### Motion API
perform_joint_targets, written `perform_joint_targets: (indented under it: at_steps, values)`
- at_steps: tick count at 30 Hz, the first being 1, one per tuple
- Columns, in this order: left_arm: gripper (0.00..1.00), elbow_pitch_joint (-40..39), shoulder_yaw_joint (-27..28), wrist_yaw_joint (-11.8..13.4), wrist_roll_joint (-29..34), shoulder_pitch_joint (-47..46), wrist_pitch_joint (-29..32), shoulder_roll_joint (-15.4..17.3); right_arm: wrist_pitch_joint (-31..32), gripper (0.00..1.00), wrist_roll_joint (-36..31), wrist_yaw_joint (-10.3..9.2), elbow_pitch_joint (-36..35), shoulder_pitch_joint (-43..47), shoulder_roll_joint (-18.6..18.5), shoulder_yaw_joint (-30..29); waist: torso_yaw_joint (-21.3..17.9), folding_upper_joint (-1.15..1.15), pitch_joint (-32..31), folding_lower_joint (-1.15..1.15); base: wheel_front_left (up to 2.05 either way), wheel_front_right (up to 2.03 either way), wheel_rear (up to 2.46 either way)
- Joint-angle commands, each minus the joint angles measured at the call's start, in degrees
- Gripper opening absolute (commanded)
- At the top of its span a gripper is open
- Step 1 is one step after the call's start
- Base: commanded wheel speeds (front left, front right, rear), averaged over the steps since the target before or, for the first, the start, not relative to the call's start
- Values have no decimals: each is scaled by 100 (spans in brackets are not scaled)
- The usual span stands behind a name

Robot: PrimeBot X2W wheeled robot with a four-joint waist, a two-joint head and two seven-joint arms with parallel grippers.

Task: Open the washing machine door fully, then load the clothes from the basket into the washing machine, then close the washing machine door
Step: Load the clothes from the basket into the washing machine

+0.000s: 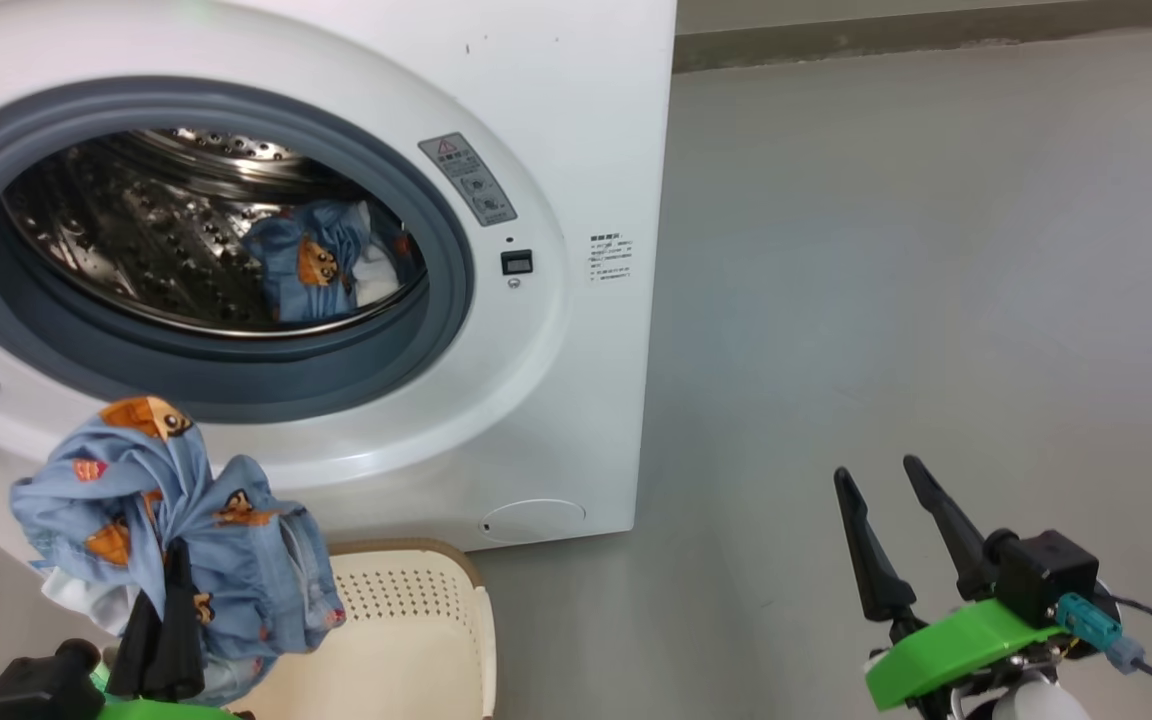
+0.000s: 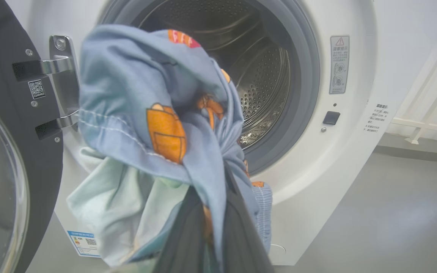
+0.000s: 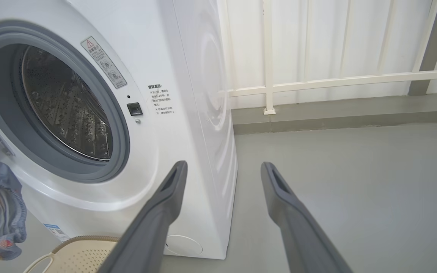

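The big white washing machine [image 1: 576,150] stands on the grey floor [image 1: 936,250] with its round mouth wide open. Its black door [image 2: 2,159] is swung out to the left. The left wrist view shows the door's shiny hinge [image 2: 61,76] and a blue sticker [image 2: 84,242] low on the machine. The right wrist view shows a white railing [image 3: 317,79] behind the machine.

The cream basket [image 1: 426,620] sits on the floor right in front of the machine. In the head view, one piece of blue bear cloth [image 1: 316,262] lies inside the drum [image 1: 136,240].

The left end effector [image 1: 174,565] is clenched on a bundle of clothes [image 1: 136,480]. It holds them up over the basket's left end, in front of the mouth's lower rim. The right end effector [image 1: 876,470] is well apart, over bare floor. It is released, with its fingers spread and nothing between them.
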Motion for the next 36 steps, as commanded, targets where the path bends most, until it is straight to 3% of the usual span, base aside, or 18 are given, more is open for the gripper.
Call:
perform_joint_targets:
  at_steps: [1, 19, 22, 36]
  values:
    - [0, -222, 228, -9, 61, -61, -78, 67, -27, 100, -69, 9, -161, 49, 26, 104, -31, 0, -30, 0, 0, 0, 0]
    - [0, -342, 316, -9, 31, -4, -78, 8, -27, 100, -2, 9, -249, 147, 26, 137, -92, 0, 48, 0, 0, 0, 0]
    - [0, -113, 242, -9, 7, -1113, -78, 123, -27, 100, 71, 9, -413, -64, 26, 134, -218, 0, 948, 0, 0, 0, 0]
    - [0, 589, 322, -9, -253, -3060, -78, 751, -27, 100, 269, 9, -577, -571, 26, 351, -508, 0, 2190, 0, 0, 0, 0]
